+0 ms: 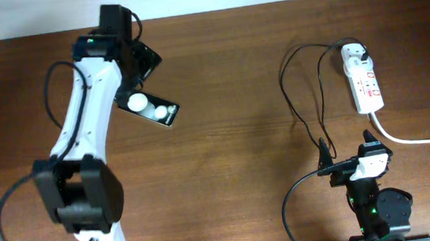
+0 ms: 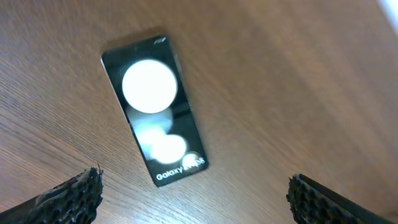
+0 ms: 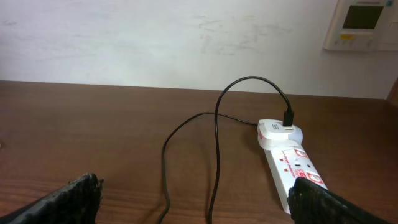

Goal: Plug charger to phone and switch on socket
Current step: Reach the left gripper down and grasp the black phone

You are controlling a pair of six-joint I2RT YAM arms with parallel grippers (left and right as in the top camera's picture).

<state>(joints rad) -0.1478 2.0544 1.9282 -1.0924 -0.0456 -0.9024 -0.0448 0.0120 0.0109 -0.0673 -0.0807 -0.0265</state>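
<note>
The phone [image 1: 153,109] lies flat on the wooden table, black with two white circles. In the left wrist view the phone [image 2: 154,109] lies just ahead of my left gripper [image 2: 196,199], which is open and empty; overhead, that gripper [image 1: 143,66] hovers at the phone's far end. The socket [image 1: 366,82] lies at the far right. The charger cable [image 1: 291,89] loops from the socket's far end toward my right gripper [image 1: 349,155], which is open and empty. In the right wrist view, the cable [image 3: 216,137] and socket [image 3: 292,168] lie ahead of the open right gripper [image 3: 199,205]. The plug tip is not visible.
The socket's thick white cord [image 1: 415,139] runs off the right edge. A wall [image 3: 155,37] stands behind the table's far edge. A black arm cable [image 1: 287,208] curves beside the right arm's base.
</note>
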